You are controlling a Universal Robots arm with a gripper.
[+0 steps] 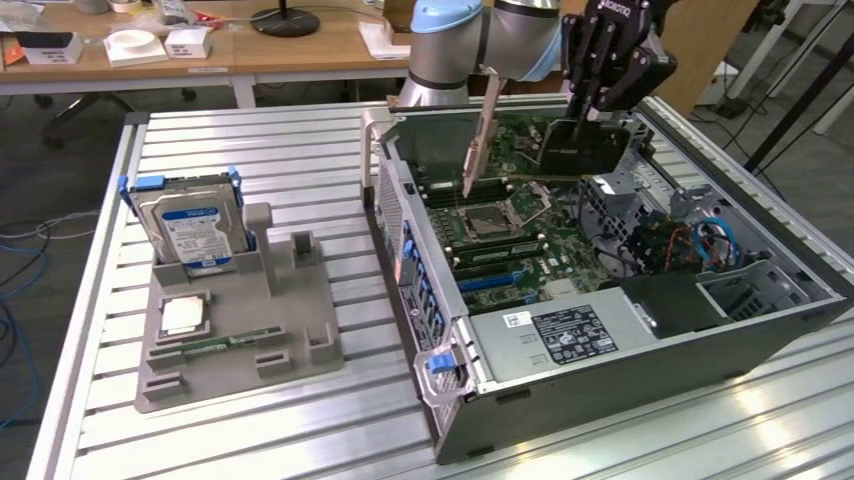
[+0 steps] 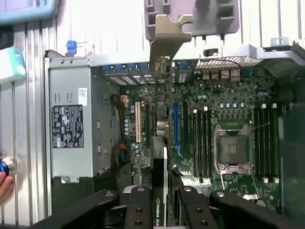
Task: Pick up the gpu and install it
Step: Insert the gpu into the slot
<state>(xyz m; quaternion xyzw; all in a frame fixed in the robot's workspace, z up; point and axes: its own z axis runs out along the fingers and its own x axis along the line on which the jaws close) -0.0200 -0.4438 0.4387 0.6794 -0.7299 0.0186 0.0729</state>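
On the tabletop [image 1: 267, 130], left of the open computer case [image 1: 561, 400], a hard drive [image 1: 187, 232] stands. Above the case, the hand [image 1: 597, 108] pinches the gpu [image 1: 583, 150] (board edge-on, bracket [image 1: 478, 150] hanging downward); its lower edge is hidden.

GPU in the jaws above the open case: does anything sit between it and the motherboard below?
Nothing visible does. The gripper holds the GPU over the motherboard, with open air beneath the card.

The arm reaches steeply down, its claw [image 1: 597, 112] clamped on the GPU, fingers [image 2: 140, 210] vertical.
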